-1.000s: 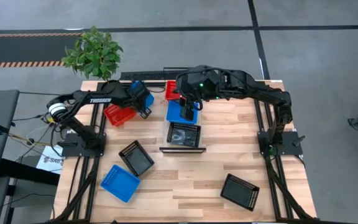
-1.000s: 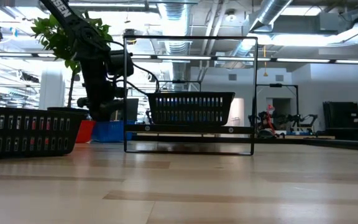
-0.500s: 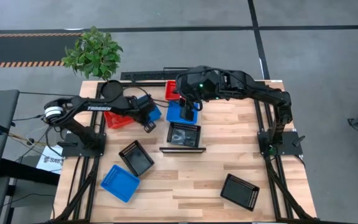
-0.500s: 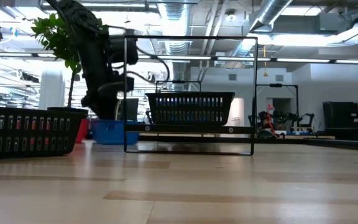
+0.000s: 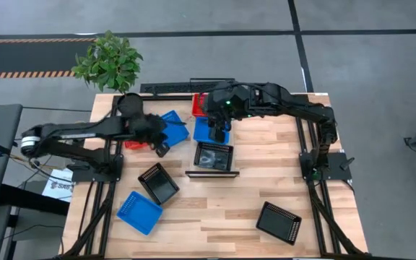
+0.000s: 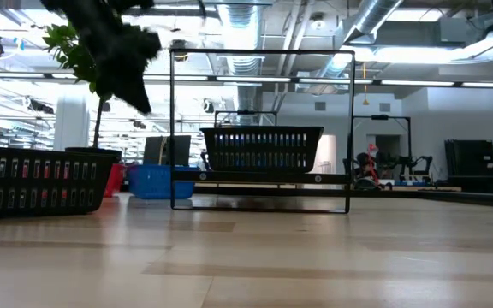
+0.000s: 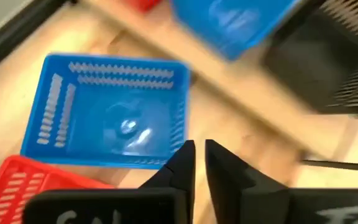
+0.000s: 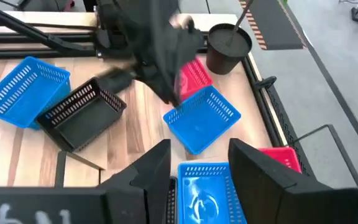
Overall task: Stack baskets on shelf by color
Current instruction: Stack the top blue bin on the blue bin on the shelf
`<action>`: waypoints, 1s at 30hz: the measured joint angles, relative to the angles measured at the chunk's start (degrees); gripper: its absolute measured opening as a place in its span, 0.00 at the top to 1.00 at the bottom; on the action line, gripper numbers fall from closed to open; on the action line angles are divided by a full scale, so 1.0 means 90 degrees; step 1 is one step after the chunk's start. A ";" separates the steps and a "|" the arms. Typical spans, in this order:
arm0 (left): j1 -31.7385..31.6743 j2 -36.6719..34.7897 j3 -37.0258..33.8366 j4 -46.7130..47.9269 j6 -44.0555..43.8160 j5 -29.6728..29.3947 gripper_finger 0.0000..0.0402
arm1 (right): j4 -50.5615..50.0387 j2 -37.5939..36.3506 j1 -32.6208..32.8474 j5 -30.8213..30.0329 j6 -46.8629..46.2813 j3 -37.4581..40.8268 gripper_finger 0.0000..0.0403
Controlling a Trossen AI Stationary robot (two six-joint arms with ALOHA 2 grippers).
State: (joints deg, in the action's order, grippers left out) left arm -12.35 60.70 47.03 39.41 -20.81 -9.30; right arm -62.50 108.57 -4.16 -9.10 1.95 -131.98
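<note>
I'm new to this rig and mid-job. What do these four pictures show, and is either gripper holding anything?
Two dark robot arms work at a wooden table. One picture looks straight down, one looks level across the tabletop, and one comes from each wrist. Small perforated plastic baskets in red, blue and black lie scattered. One black mesh basket sits on the narrow wood shelf with a black wire frame. The left gripper, fingers almost together, holds nothing beside a loose blue basket. The right gripper hangs open and empty above another blue basket.
</note>
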 joint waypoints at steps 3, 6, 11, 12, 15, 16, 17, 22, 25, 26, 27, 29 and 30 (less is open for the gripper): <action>0.0437 -0.0767 0.0000 0.0138 -0.0221 0.0021 0.86 | -0.0088 0.0314 -0.0017 0.0002 0.0009 0.0019 0.48; 0.0876 -0.1513 0.0000 0.0225 -0.0581 0.0049 0.76 | 0.0159 0.0795 -0.0012 0.0012 0.0271 0.0017 0.43; 0.1498 -0.2532 0.0000 0.0152 -0.1154 -0.0010 0.63 | 0.1032 0.1763 -0.0010 0.0022 0.0948 0.0019 0.40; 0.1604 -0.2699 0.0000 0.0106 -0.1203 -0.0010 0.61 | 0.1220 0.1947 -0.0010 0.0022 0.1095 0.0027 0.40; 0.1834 -0.3107 0.0000 0.0067 -0.1342 -0.0050 0.57 | 0.2100 0.2464 -0.0047 0.0025 0.1404 0.0022 0.40; 0.1885 -0.3198 0.0000 0.0035 -0.1392 -0.0060 0.57 | 0.2268 0.2607 -0.0056 0.0029 0.1486 0.0022 0.40; 0.1928 -0.3291 0.0000 0.0011 -0.1417 -0.0080 0.56 | 0.2587 0.2756 -0.0060 0.0029 0.1559 0.0011 0.40; 0.2009 -0.3534 0.0000 0.0039 -0.1432 -0.0482 0.57 | 0.2922 0.3397 -0.0172 0.0029 0.1698 -0.0330 0.40; 0.2007 -0.3533 0.0000 0.0044 -0.1409 -0.0712 0.57 | 0.3120 0.3505 -0.0270 0.0032 0.1789 -0.0283 0.40; 0.2007 -0.3526 0.0000 0.0051 -0.1391 -0.0755 0.57 | 0.3105 0.3526 -0.0309 0.0033 0.1798 -0.0280 0.40; 0.2007 -0.3506 0.0000 0.0060 -0.1383 -0.0791 0.57 | 0.3236 0.3596 -0.0332 0.0033 0.1829 -0.0307 0.40; 0.2007 -0.3493 0.0000 0.0110 -0.1378 -0.0858 0.57 | 0.3174 0.3647 -0.0387 0.0032 0.1898 -0.0304 0.40; 0.2007 -0.3474 0.0000 0.0130 -0.1378 -0.0881 0.57 | 0.3105 0.3670 -0.0422 0.0040 0.1942 -0.0289 0.40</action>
State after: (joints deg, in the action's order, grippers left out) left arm 5.72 29.43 47.03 40.58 -33.21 -17.22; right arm -34.56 141.61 -7.96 -8.74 19.43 -134.58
